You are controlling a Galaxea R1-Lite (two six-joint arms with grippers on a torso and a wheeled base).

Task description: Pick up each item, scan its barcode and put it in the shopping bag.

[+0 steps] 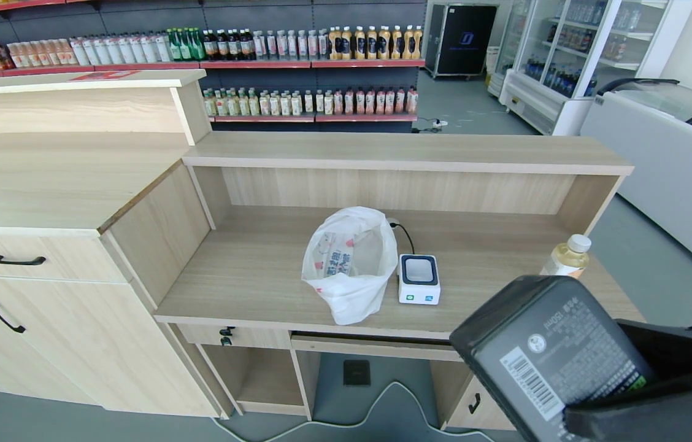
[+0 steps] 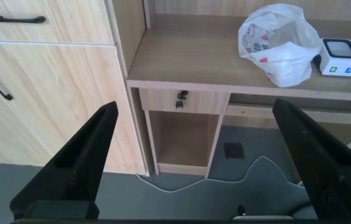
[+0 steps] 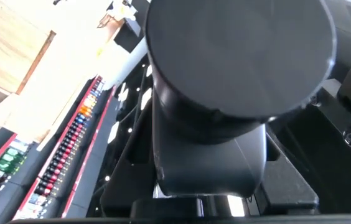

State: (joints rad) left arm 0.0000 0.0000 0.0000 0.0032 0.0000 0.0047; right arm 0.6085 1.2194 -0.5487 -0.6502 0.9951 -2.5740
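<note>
Black, smooth-sided plastic: the container (image 1: 542, 350) is held high before the counter (image 1: 248, 276), clamped by the right gripper (image 1: 597, 374), with its barcode label turned up. A slip could be caused by that slick wall, and a missed read by the label facing away from the boxy white scanner (image 1: 419, 279). The left gripper (image 2: 195, 109) is spread, empty. Just beside the scanner, the crinkled white shopping bag (image 1: 352, 264) is slumped open.
</note>
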